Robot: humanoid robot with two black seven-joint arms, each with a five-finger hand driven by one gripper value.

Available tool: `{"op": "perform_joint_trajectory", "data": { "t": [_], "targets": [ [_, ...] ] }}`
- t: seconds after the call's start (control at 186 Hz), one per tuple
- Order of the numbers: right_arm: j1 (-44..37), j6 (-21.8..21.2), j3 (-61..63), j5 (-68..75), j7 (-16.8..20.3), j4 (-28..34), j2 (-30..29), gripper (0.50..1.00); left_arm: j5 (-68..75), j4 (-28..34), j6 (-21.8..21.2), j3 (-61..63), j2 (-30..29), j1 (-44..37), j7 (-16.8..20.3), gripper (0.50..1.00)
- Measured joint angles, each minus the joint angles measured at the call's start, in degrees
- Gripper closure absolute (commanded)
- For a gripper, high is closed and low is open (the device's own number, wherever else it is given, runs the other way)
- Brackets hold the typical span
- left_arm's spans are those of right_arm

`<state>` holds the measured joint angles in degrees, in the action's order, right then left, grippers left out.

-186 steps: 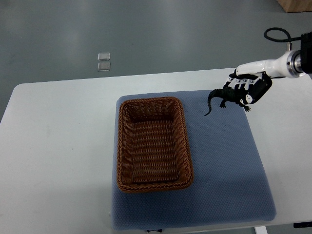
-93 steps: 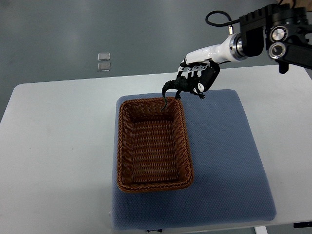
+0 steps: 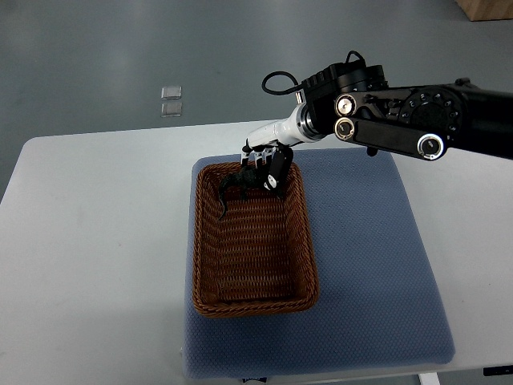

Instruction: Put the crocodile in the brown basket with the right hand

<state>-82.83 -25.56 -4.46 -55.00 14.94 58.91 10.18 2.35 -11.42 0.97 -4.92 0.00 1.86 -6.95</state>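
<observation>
Crocodile [image 3: 239, 183], clamped by the fingers [image 3: 276, 167] of the right hand [image 3: 263, 164], has come from beside the brown basket [image 3: 309, 269] to over its far end, so release seems next.

A white worktop [image 3: 96, 241] with rounded corners carries one thing directly: a blue textured mat [image 3: 369, 265]. Left of the mat the worktop is bare over a broad stretch, right of it over a narrower one, and behind it over a thin strip.
</observation>
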Motion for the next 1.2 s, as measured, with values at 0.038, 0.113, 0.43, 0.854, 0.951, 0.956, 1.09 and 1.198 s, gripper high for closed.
{"op": "perform_joint_trajectory", "data": {
  "t": [0.038, 0.113, 0.43, 0.854, 0.951, 0.956, 1.09, 1.198],
  "targets": [
    [0.5, 0.3, -0.1, 0.0, 0.0, -0.6, -0.7, 0.979, 0.0, 0.0, 0.0, 0.0, 0.0, 0.0, 0.0, 0.5],
    [1.4, 0.8, -0.3, -0.1, 0.0, -1.7, -2.1, 0.975, 0.0, 0.0, 0.0, 0.0, 0.0, 0.0, 0.0, 0.5],
    [3.9, 1.2, -2.1, -1.4, -0.1, -4.0, -3.8, 0.953, 0.0, 0.0, 0.0, 0.0, 0.0, 0.0, 0.0, 0.5],
    [5.7, 3.6, -2.0, -1.5, -0.1, -4.5, -5.4, 0.914, 0.0, 0.2, 0.0, 0.0, 0.0, 0.0, 0.0, 0.5],
    [6.4, 4.0, -2.0, -1.5, -0.1, -4.6, -5.8, 0.873, 0.0, 0.4, 0.0, 0.0, 0.0, 0.0, 0.0, 0.5],
    [6.4, 4.0, -2.0, -1.5, -0.1, -4.6, -5.8, 0.867, 0.0, 0.4, 0.0, 0.0, 0.0, 0.0, 0.0, 0.5],
    [6.9, 4.1, -2.0, -1.5, -0.2, -4.6, -5.8, 0.793, 0.0, 0.4, 0.0, -0.1, 0.0, 0.0, 0.0, 0.5],
    [7.4, 4.1, -1.9, -1.4, -0.2, -4.6, -5.8, 0.703, -0.1, 0.4, 0.0, -0.1, 0.0, 0.0, 0.0, 0.5]
  ]
}}
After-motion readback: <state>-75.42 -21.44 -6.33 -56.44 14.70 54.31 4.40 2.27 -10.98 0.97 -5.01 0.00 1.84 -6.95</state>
